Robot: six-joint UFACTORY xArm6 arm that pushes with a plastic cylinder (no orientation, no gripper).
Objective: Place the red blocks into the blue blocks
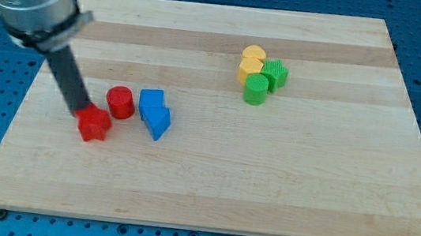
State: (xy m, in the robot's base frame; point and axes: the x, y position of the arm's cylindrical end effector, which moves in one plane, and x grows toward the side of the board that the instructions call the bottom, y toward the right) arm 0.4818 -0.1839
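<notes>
A red star-shaped block (94, 124) lies at the view's left, lower middle. A red cylinder (120, 101) stands just up and right of it. Two blue blocks touch each other to the right: an upper one (151, 101) and a lower wedge-like one (157, 121). The red cylinder sits close beside the upper blue block. My tip (84, 111) rests against the upper left edge of the red star block; the dark rod slants up to the view's top left.
Two yellow blocks (252, 62) and two green blocks (256, 91), (275, 74), cluster at the view's upper right of centre. The wooden board (266, 188) lies on a blue perforated table; its left edge is near the tip.
</notes>
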